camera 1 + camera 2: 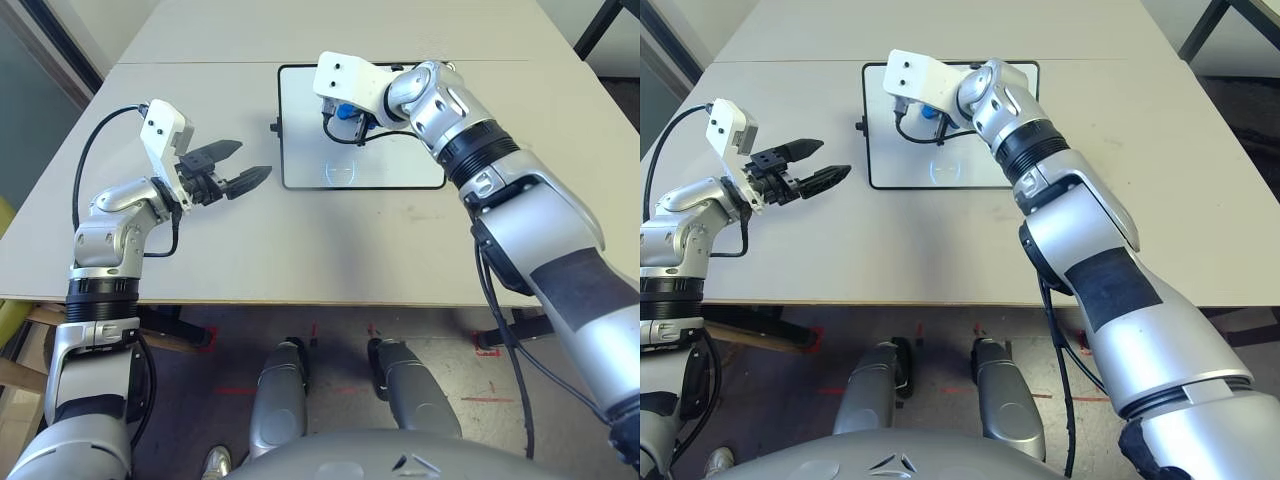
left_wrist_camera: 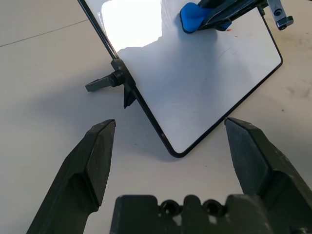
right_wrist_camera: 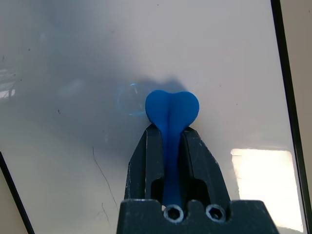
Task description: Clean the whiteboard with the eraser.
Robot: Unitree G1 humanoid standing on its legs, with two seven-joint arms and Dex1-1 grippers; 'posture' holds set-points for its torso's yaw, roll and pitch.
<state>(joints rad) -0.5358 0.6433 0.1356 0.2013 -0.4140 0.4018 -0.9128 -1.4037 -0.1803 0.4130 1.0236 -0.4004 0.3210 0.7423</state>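
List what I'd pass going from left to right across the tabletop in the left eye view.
Left gripper, open, over bare table → small black knob on the whiteboard's left edge → whiteboard → right gripper shut on the blue eraser over the board → bare table.

Robotics lab: plain test table (image 1: 300,250), red tape marks (image 1: 490,348) on floor.

- You have a pale beige table (image 1: 300,250) whose top runs in two slabs, with a seam crossing it just behind the work area.
- Below its near edge, you see red tape marks (image 1: 490,350) on the grey floor.
- A dark metal leg (image 1: 600,25), perhaps of a chair, stands at the far right.
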